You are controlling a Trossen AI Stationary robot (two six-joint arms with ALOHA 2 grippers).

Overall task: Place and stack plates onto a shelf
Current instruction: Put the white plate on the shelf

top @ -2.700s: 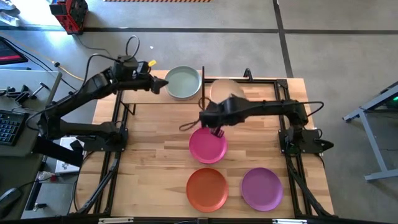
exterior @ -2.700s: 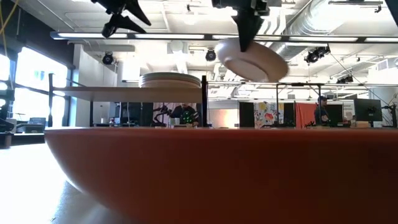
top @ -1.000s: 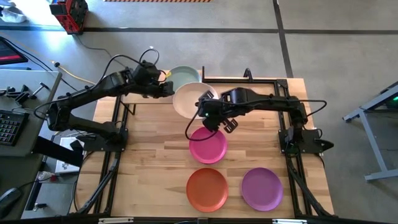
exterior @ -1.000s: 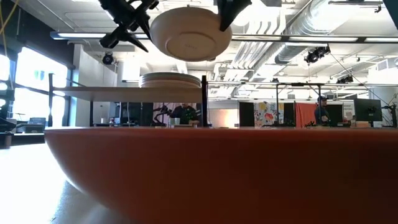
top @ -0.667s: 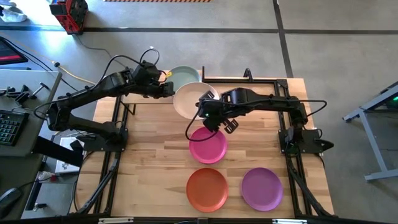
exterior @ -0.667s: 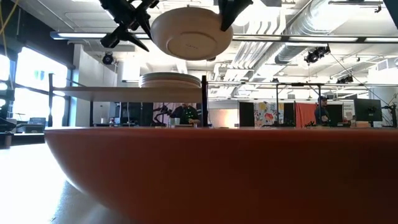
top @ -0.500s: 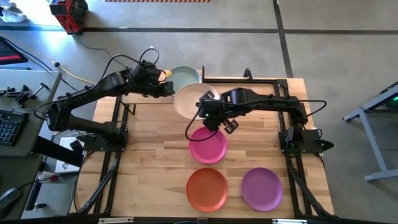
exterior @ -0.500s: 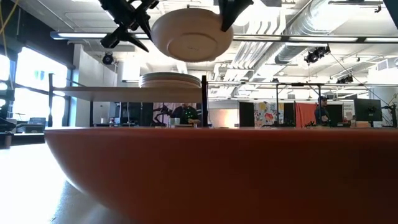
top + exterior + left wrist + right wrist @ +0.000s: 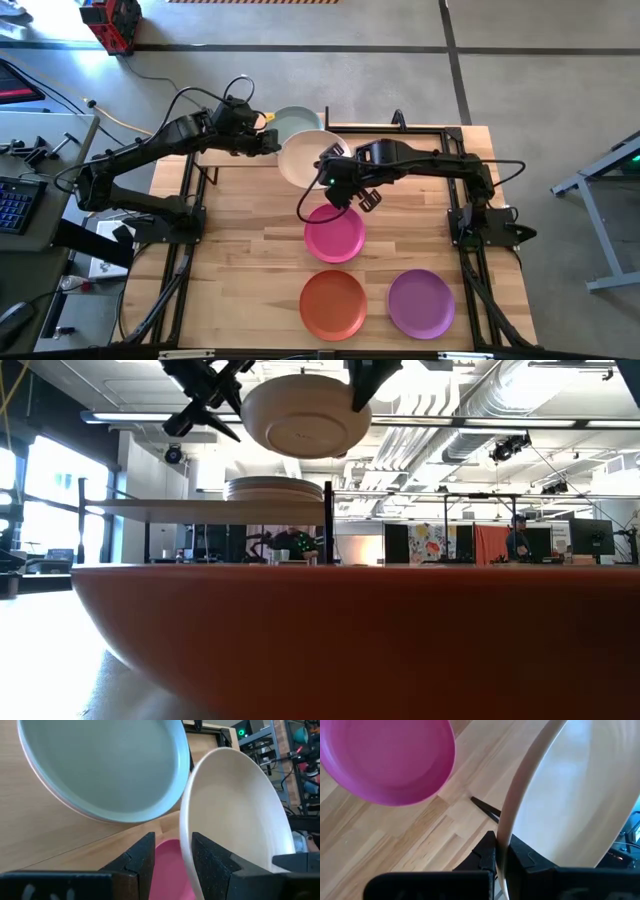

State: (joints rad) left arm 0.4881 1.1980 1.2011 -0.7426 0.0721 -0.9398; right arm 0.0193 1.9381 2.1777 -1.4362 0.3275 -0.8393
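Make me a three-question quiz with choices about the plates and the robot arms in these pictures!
1. Where is the round matte cream plate?
A. flat on the tabletop
B. up in the air between both arms
C. on the floor

2. How many plates lie flat on the slatted wooden tabletop?
A. three
B. one
C. six

3. How is the right end effector?
A. wide open
B. out of sight
C. shut on the cream plate's rim

Answers:
1 B, the low view shows it hanging above the light-wood shelf.
2 A, the magenta plate, orange plate and purple plate.
3 C, its fingers pinch the rim, while the left end effector straddles the opposite rim, open.
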